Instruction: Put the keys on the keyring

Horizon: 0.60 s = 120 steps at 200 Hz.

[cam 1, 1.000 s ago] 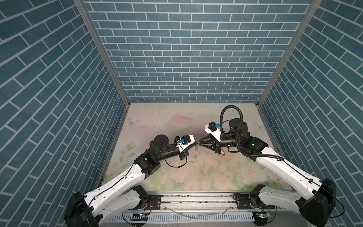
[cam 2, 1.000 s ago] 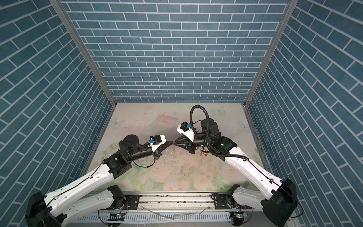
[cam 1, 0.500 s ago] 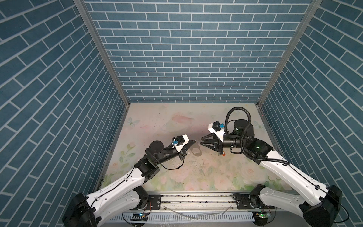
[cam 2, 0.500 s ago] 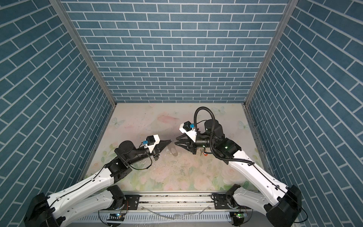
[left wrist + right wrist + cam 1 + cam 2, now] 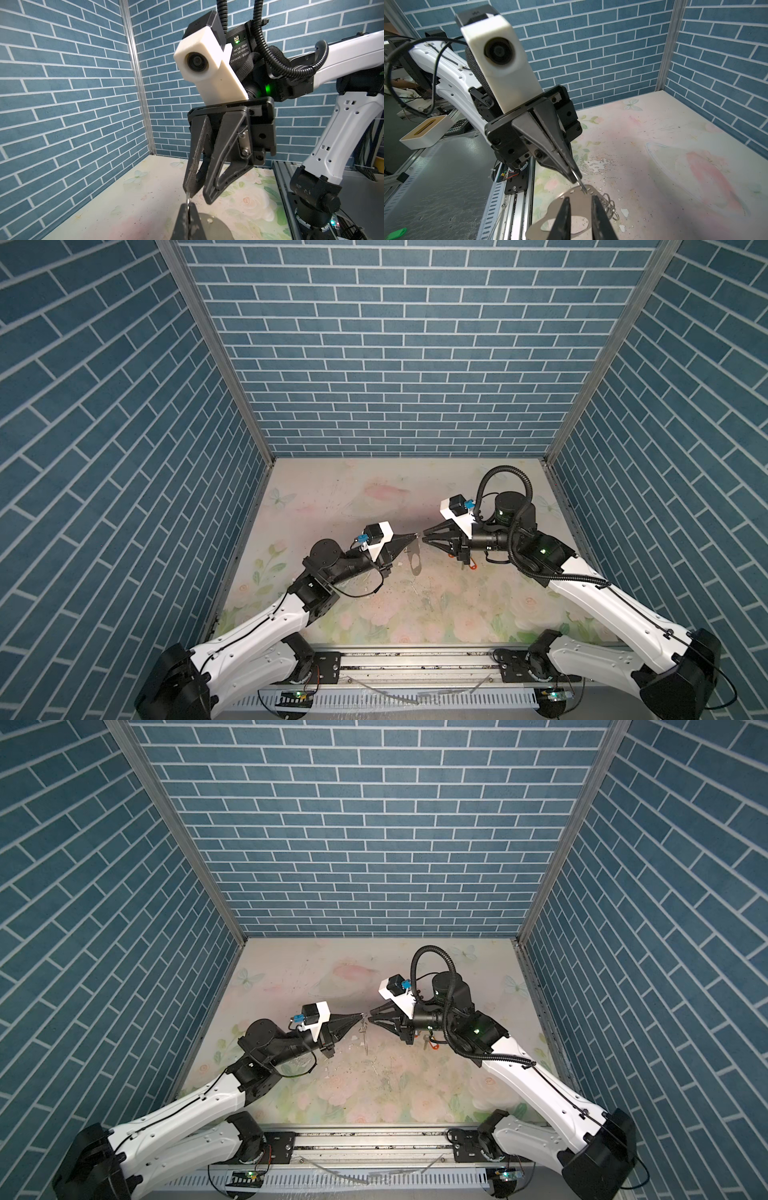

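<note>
Just below centre in a top view, the keyring hangs over the table from one of its small silver rings, which the left gripper pinches with jaws pressed together, while the keys lie right of it under the right wrist, only orange bits showing. Level with that pinch, the right gripper has its jaws slightly spread and empty, one fingertip at the ring; a nudge there could twist the thin ring out of that pinch and drop the keyring. Half a second earlier the two tips stood apart; now they almost meet.
</note>
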Available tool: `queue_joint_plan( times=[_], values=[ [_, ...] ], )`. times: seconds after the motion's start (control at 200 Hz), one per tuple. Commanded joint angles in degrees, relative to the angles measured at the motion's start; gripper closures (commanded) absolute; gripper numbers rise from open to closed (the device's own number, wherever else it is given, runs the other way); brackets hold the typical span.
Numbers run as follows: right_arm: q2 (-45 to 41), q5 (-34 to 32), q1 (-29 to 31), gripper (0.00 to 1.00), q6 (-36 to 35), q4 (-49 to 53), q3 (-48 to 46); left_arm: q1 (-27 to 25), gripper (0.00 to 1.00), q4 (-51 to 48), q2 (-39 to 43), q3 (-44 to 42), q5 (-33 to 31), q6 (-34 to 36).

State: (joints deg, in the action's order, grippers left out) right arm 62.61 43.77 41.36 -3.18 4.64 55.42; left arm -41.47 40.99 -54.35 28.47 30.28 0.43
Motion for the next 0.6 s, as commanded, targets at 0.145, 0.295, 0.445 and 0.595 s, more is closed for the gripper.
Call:
queue_joint_plan(
  times=[0.145,0.295,0.445,0.595],
  values=[
    [1.5,3.2,0.2,0.84,1.9,-4.3,-1.1,0.9,1.0,8.1,-1.7,-0.5,3.0,-3.6],
    [2.2,3.8,0.2,0.85,2.6,-5.8,-1.1,1.0,1.0,10.8,-2.7,-0.8,3.4,-4.8],
    [2.9,4.9,0.3,0.9,3.2,-7.0,-0.9,1.2,1.0,14.2,-3.8,-1.6,3.8,-6.4],
    [3.5,6.1,0.2,0.93,3.3,-7.2,-0.5,1.4,1.0,16.8,-4.9,-2.1,4.2,-7.6]
  ],
)
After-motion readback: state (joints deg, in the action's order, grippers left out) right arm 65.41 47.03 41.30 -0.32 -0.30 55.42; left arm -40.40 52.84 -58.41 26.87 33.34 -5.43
